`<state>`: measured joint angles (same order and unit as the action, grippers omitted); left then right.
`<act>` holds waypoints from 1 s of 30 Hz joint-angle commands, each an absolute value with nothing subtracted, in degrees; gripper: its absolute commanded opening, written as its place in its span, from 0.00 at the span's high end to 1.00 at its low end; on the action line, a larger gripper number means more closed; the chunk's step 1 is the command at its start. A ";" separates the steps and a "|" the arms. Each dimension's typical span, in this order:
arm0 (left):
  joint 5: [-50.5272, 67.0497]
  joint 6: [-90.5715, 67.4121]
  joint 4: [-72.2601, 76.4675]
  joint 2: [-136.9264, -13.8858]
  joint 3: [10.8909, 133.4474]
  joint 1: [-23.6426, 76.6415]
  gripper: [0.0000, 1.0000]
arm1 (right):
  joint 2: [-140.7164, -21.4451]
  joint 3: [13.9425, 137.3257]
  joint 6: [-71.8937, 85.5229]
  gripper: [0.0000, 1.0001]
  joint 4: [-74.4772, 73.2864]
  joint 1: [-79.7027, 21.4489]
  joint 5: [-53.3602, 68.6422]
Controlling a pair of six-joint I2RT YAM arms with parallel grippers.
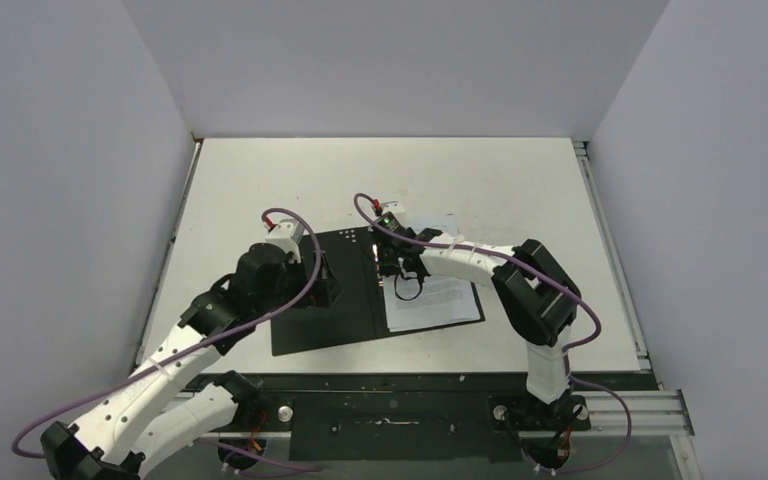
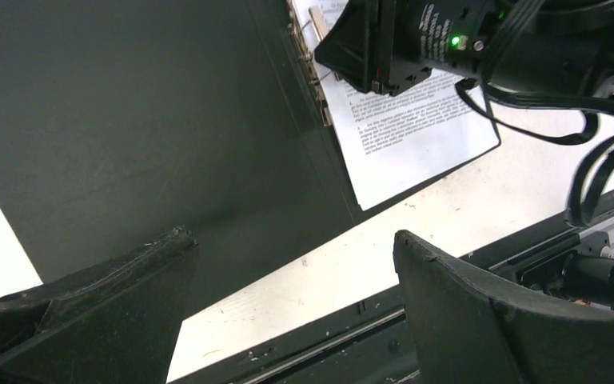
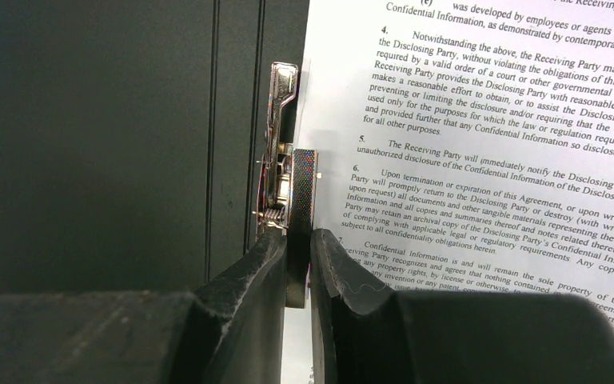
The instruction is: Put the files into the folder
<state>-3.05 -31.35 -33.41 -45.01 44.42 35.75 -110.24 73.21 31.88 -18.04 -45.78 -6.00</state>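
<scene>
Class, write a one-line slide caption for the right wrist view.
Right gripper pinches the metal clip at the spine of the open black folder, the printed files lying beside it.

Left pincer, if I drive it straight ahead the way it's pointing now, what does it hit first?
Most likely the folder: its open black left cover lies ahead of the open left pincer, nothing between. Depth is unclear, so the table strip at the cover's near edge is possible.
</scene>
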 commanded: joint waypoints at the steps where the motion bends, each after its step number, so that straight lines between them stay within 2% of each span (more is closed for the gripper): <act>1: -2.90 -35.08 -29.03 -48.24 42.73 37.47 0.09 | -106.99 72.34 29.80 0.95 -16.97 -45.39 -7.64; 10: -7.43 -41.50 -21.64 -57.47 38.21 41.61 0.09 | -106.00 70.30 29.20 0.95 -15.75 -45.44 -5.80; 23: -8.40 -46.41 -10.66 -66.90 32.96 41.75 0.10 | -104.85 67.30 29.31 0.94 -14.65 -45.44 -5.10; 26: -8.35 -46.92 -9.58 -67.79 32.36 41.73 0.11 | -104.62 67.06 29.48 0.89 -14.50 -45.44 -5.09; 28: -8.35 -46.93 -9.37 -67.94 32.19 41.75 0.11 | -104.20 66.87 29.60 0.81 -14.44 -45.44 -5.25; 30: -8.51 -46.98 -9.32 -67.94 32.08 41.74 0.11 | -103.84 66.81 29.74 0.77 -14.31 -45.44 -5.35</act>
<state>-7.70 -46.11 -13.65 -68.03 31.99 41.54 -107.33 67.46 30.20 -15.09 -45.74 -4.69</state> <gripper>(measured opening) 0.892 0.204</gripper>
